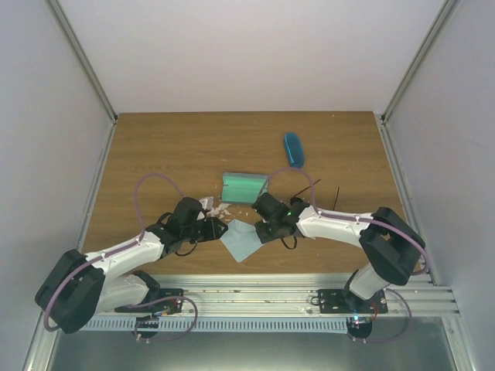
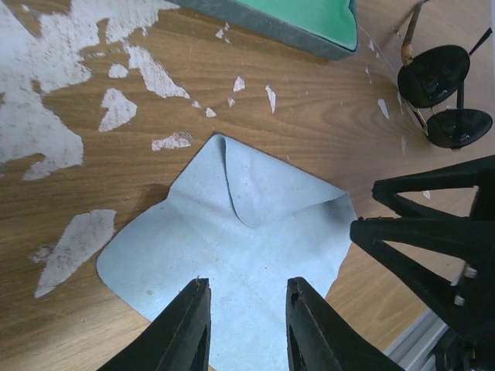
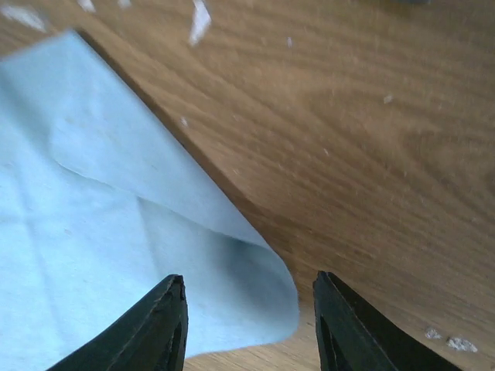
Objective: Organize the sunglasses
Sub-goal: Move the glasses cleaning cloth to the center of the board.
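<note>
left gripper point(image 2: 247, 328) and right gripper point(image 3: 251, 325), both with jaws spread and holding nothing, hang over a light blue cloth point(image 2: 232, 263). the black round-lens sunglasses point(image 2: 435, 76) lie just right of and beyond it. farther off sit a green-topped grey-blue rectangular case point(image 1: 244, 187), then a bright blue oval case point(image 1: 293, 148).

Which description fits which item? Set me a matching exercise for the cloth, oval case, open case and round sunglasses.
1 cloth
2 oval case
3 open case
4 round sunglasses

a green lining
b black lenses
c pale blue, one corner folded over
d bright blue, farthest back

Pairs: 1c, 2d, 3a, 4b
</note>
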You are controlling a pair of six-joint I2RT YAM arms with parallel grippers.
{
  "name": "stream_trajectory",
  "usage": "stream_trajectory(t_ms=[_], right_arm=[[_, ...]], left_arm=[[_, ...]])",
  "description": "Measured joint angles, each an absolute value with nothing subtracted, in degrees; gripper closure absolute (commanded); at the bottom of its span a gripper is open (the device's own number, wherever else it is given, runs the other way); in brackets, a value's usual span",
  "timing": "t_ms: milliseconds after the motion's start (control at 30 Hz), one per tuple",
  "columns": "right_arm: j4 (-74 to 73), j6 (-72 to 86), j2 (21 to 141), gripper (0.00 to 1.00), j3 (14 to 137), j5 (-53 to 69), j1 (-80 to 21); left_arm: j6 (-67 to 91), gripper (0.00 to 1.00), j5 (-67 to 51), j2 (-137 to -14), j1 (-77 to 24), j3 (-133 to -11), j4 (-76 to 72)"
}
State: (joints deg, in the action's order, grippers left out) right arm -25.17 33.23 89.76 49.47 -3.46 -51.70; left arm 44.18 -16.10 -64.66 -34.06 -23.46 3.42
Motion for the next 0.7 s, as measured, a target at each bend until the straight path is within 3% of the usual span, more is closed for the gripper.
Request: stream_trajectory(t_ms=[167, 267, 467, 700], right_arm=[[-28.12, 30.41, 92.82, 0.58, 49.30, -4.34, -51.70], [-28.71, 29.93, 94.11, 0.67, 50.43, -4.86, -51.77], [-29.04, 28.84, 94.94, 0.97, 51.22, -4.25, -52.21], [-29.32, 32.08, 94.13, 0.99, 50.41, -4.43, -54.11]], left_arm=[[44.38, 0.71, -17.21, -66.08, -34.09, -23.03, 1.65], [44.45, 0.71, -17.30, -66.35, -34.09, -22.87, 0.99], [44.45, 0.70, -17.30, -67.29, -34.09, -22.90, 0.60], [44.42, 0.70, -17.63, -68.79, -34.09, -22.90, 0.12]])
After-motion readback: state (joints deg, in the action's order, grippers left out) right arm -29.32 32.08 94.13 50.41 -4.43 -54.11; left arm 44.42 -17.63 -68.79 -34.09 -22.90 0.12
